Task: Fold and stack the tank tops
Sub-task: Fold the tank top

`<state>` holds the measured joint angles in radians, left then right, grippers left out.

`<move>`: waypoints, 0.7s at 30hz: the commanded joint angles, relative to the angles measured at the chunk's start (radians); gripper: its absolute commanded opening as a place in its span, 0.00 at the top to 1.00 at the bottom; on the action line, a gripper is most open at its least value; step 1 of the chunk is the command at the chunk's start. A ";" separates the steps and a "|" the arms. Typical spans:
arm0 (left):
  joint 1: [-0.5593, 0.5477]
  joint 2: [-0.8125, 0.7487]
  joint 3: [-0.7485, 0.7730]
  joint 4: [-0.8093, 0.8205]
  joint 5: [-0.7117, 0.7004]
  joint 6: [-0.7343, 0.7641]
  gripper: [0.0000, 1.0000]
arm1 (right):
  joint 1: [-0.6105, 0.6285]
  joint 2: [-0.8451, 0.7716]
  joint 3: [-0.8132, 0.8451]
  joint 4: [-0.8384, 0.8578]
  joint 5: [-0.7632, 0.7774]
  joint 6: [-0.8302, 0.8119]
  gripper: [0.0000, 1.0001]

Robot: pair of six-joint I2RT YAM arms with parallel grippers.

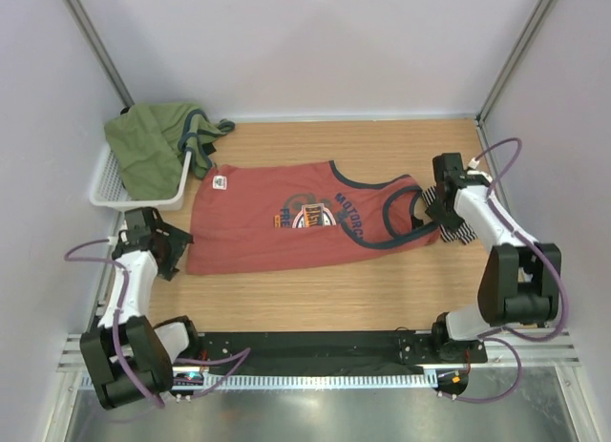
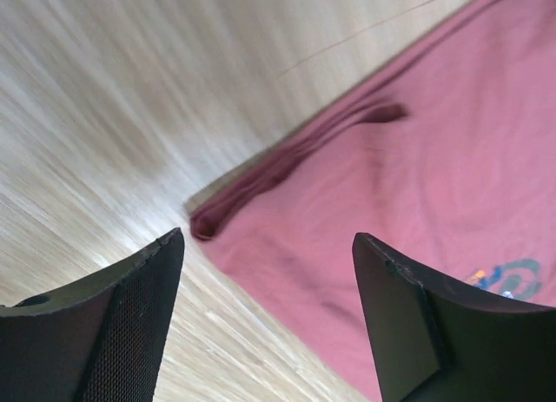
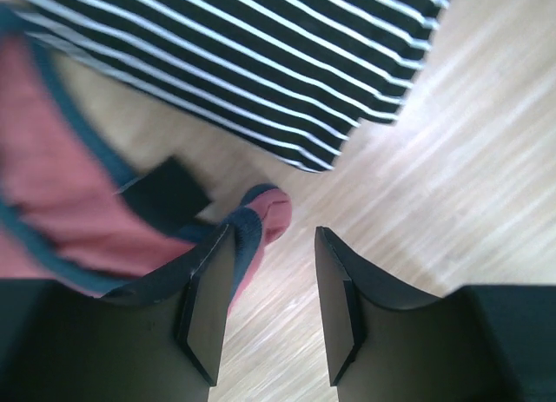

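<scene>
A salmon-red cloth tank top (image 1: 286, 227) with dark teal neck and armhole trim is spread flat across the middle of the light wooden table (image 1: 315, 294) in the overhead view. Its hem lies toward the left of the frame and its straps toward the right. A black-and-white striped tank top (image 1: 456, 230) lies folded flat at the right, just beside those straps and partly hidden by the right arm.

The left gripper (image 1: 170, 246) is seen at the left of the frame, near the lower hem corner of the red garment. In its wrist view the fingers (image 2: 113, 332) are spread wide with only bare wood and the edge of the red cloth between them; nothing is gripped.

The right gripper (image 1: 434, 201) is placed over the strap end. In its wrist view the fingers (image 3: 204, 315) are parted to a moderate gap, and bare wood shows through it. A teal-edged red strap is draped against the inner side of the finger on the left of that frame, not clamped. The striped cloth fills the top of that frame.

A white plastic mesh basket (image 1: 107, 189) holding a crumpled olive-green garment (image 1: 153, 146) sits at the upper left.
</scene>
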<state>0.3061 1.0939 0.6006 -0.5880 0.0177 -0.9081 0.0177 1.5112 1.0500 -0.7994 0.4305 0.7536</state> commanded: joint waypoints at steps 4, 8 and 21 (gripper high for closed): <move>-0.025 -0.069 0.148 -0.050 -0.096 0.032 0.22 | 0.063 -0.123 0.007 0.193 -0.182 -0.179 0.52; -0.027 0.020 0.225 -0.042 -0.021 0.061 0.27 | 0.136 -0.091 0.039 0.214 -0.265 -0.182 0.52; -0.111 0.238 0.243 0.126 0.071 -0.035 0.50 | 0.340 0.125 0.062 0.394 -0.558 -0.157 0.50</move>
<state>0.2085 1.3048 0.8253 -0.5316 0.0692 -0.9161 0.3077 1.5856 1.0847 -0.4919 -0.0158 0.5957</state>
